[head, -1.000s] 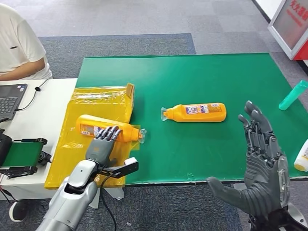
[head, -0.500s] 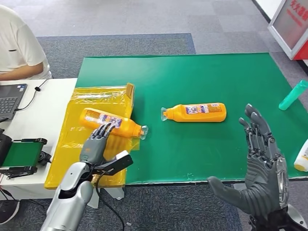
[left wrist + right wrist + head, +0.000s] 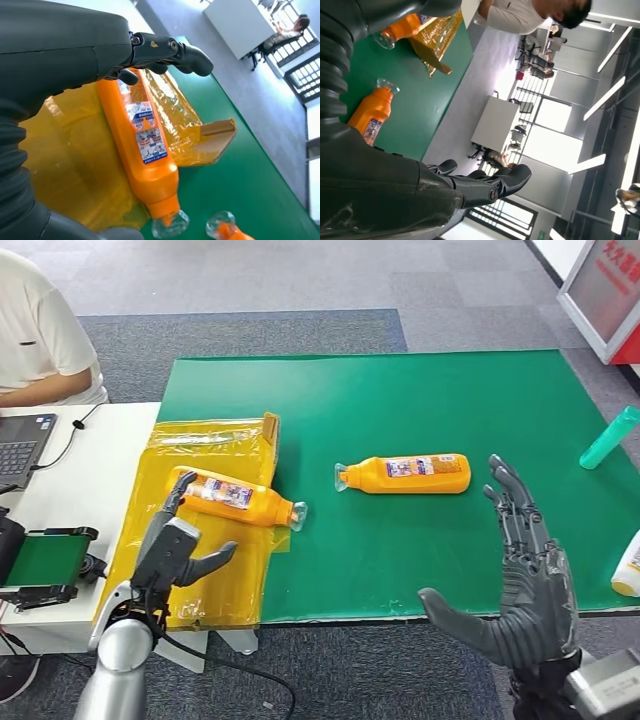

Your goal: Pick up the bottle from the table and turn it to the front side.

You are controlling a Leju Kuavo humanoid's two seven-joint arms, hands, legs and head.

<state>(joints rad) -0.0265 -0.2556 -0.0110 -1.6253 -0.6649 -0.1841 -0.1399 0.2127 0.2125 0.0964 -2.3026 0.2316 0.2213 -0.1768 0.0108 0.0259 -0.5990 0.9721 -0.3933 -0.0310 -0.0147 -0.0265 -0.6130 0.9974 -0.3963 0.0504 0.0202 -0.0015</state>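
Two orange bottles lie on their sides. One orange bottle [image 3: 235, 496] [image 3: 143, 150] rests on yellow plastic wrap [image 3: 204, 540], label up, clear cap pointing right. My left hand [image 3: 172, 545] [image 3: 113, 55] hovers open just short of its base, holding nothing. The other orange bottle [image 3: 407, 474] [image 3: 371, 117] lies mid-table on the green mat [image 3: 453, 400], cap pointing left. My right hand [image 3: 528, 570] [image 3: 471, 187] is raised open near the table's front edge, to the right of that bottle.
A teal bottle [image 3: 610, 438] lies at the mat's right edge and a white bottle [image 3: 628, 565] below it. A person [image 3: 38, 335] sits at the far left by a laptop [image 3: 23, 445]. A small green-topped device [image 3: 49, 562] stands on the white table.
My left hand has let go of the left bottle and drawn back toward the front left. The bottle now lies label up, slightly farther back. The right hand shifted a little left.
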